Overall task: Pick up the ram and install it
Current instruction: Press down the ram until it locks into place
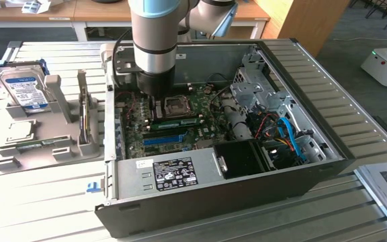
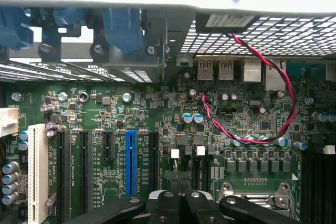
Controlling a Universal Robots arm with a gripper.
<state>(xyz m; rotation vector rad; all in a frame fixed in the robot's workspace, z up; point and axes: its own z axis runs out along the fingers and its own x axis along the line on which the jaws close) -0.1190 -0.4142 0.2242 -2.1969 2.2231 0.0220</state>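
- The arm (image 1: 154,45) reaches down into the open computer case (image 1: 213,201), and its pincer (image 2: 181,203) hangs close over the motherboard (image 1: 173,126) with its black fingers (image 2: 168,205) drawn together; I cannot make out anything between them.
- A ram (image 1: 181,122) stands on edge in a slot on the motherboard, just beside the CPU socket (image 1: 177,105) and near the pincer.
- Just beyond it, nearer the case's front, sits the blue slot (image 1: 163,139), seen in the wrist view among black slots and a white one (image 2: 38,174).
- A red-and-black twisted wire (image 2: 273,124) loops over the board near the rear ports (image 2: 215,69).
- Crowding the case: the grey power supply (image 1: 173,174), a drive cage (image 1: 257,88), blue cables (image 1: 289,133).
- On the worktop (image 1: 39,201), toward the exterior view's left, a grey holder (image 1: 46,136) carries a hard drive (image 1: 25,88) standing upright.
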